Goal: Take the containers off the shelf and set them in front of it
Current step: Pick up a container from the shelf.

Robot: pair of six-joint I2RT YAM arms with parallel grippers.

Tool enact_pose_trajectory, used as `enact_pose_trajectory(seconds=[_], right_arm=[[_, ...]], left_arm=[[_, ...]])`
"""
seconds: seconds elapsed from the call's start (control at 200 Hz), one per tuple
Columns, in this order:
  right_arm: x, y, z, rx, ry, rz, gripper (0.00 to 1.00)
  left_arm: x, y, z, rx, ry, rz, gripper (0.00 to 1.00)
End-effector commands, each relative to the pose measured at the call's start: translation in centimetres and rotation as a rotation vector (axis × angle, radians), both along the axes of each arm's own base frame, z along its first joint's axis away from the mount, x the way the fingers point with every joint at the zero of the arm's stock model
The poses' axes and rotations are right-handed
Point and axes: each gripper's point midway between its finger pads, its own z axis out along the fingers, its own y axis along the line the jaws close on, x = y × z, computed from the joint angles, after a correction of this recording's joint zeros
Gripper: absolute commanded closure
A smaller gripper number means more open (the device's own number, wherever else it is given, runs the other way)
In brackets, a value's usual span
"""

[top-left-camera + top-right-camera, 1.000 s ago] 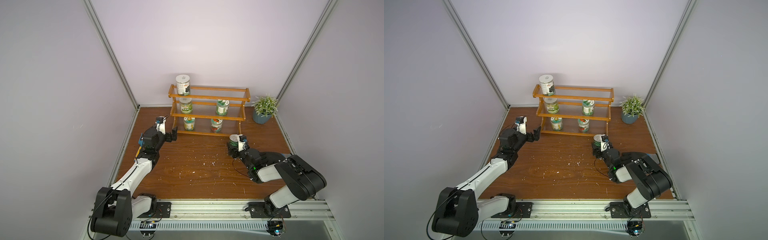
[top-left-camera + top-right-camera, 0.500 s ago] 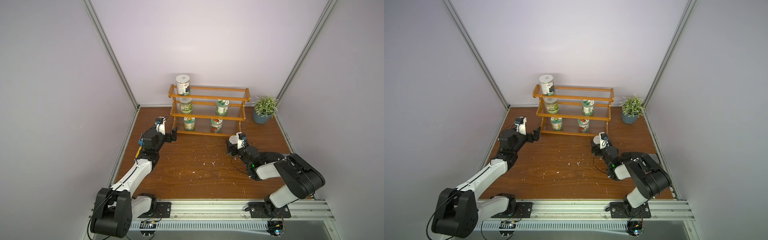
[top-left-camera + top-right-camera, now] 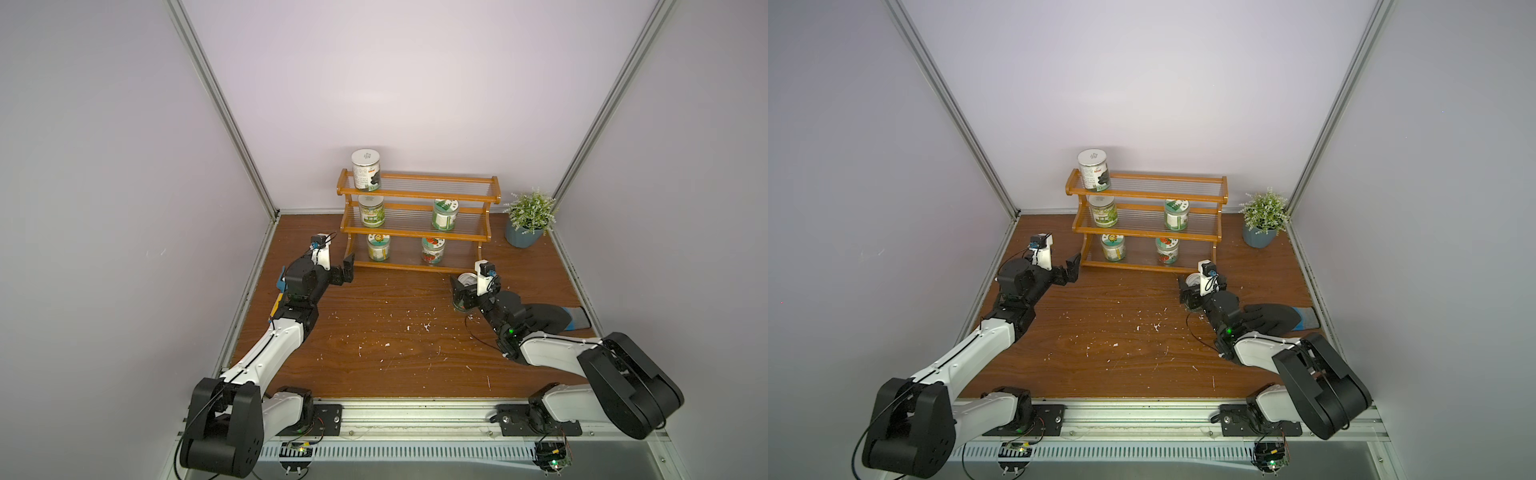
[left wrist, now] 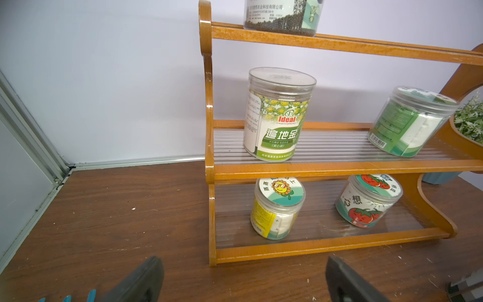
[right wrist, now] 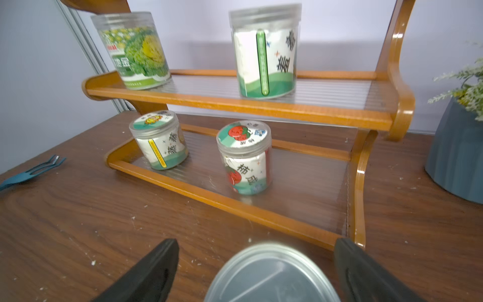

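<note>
The right gripper (image 5: 256, 244) has let go since a second ago: jaws wide, clear either side of the tin (image 5: 271, 277), upright on the table (image 5: 78, 222) before the shelf (image 5: 235, 104). The left gripper (image 4: 244, 258) gapes empty near the shelf's end.

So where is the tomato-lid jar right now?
In both top views the tomato-lid jar stands on the bottom tier of the shelf, right of the sunflower-lid jar, below the green-label jar.
</note>
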Motion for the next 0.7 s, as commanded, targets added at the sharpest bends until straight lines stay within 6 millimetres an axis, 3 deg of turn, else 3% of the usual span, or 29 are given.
enact_pose_trajectory(seconds=[0.0,0.155,0.43,0.57,0.696], right_arm=[[0.0,-0.2,3.5,0.016,-0.047,-0.028,0.01],[-1.2,0.3,6.7,0.047,-0.087,0.012,0.01],[-2.9,1.7,8.4,0.027,-0.093,0.077,0.01],[-3.2,1.9,8.5,0.019,-0.097,0.086,0.01],[-3.3,1.7,8.7,0.018,-0.104,0.078,0.01]], left_arm=[[1.3,-1.0,3.0,-0.005,-0.041,-0.026,0.00],[4.3,-2.5,6.6,0.003,-0.062,-0.088,0.00],[10.6,-4.5,12.8,0.051,-0.184,-0.122,0.00],[12.9,-5.3,13.6,0.106,-0.216,-0.124,0.00],[13.6,-6.0,14.2,0.112,-0.243,-0.157,0.00]])
